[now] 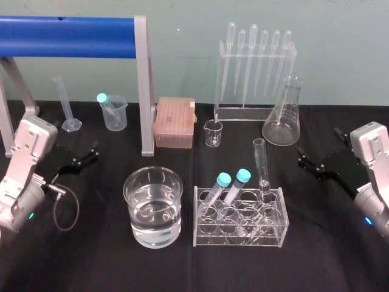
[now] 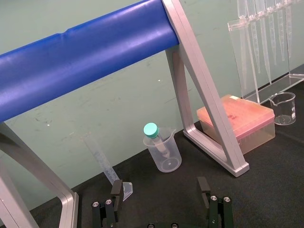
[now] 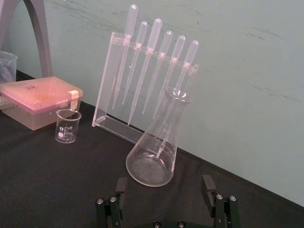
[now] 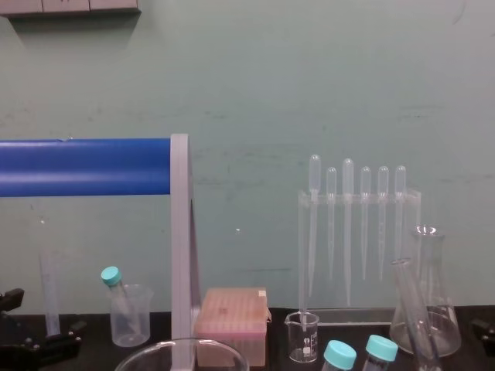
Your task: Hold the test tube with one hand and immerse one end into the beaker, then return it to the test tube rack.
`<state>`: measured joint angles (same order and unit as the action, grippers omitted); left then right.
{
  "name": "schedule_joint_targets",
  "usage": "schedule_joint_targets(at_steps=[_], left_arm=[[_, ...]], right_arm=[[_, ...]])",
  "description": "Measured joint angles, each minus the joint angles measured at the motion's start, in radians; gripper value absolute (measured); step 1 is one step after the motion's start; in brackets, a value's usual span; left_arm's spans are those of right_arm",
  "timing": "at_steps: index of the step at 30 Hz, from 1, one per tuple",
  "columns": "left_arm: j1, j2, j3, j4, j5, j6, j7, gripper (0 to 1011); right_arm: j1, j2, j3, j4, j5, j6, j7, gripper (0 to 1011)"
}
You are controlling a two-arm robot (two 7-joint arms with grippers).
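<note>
The test tube (image 1: 262,165) is a slim, uncapped glass tube standing upright in the right end of the clear test tube rack (image 1: 239,236); in the chest view the test tube (image 4: 411,303) leans at the lower right. The beaker (image 1: 152,207), wide and half full of water, stands just left of the rack, and its rim (image 4: 182,352) shows at the bottom of the chest view. My left gripper (image 1: 79,149) (image 2: 160,190) rests open at the table's left side, far from both. At the right side my right gripper (image 1: 316,155) (image 3: 164,187) is open and empty, a hand's width from the rack.
Two teal-capped tubes (image 1: 231,182) lean in the rack. Behind stand a small glass beaker (image 1: 213,133), a conical flask (image 1: 283,118), a pipette stand (image 1: 255,67), a pink tip box (image 1: 175,122), a plastic cup (image 1: 113,112) and a blue-barred grey frame (image 1: 144,91).
</note>
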<state>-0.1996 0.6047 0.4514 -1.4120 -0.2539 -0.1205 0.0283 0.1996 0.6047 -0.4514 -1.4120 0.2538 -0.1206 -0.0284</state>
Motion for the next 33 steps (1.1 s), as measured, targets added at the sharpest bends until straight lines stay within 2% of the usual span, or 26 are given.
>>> schedule_joint_targets(at_steps=[33], left_arm=[[0.0, 0.0, 0.0, 0.0, 0.0, 0.0, 0.0, 1000]], right_arm=[[0.0, 0.0, 0.0, 0.0, 0.0, 0.0, 0.0, 1003]])
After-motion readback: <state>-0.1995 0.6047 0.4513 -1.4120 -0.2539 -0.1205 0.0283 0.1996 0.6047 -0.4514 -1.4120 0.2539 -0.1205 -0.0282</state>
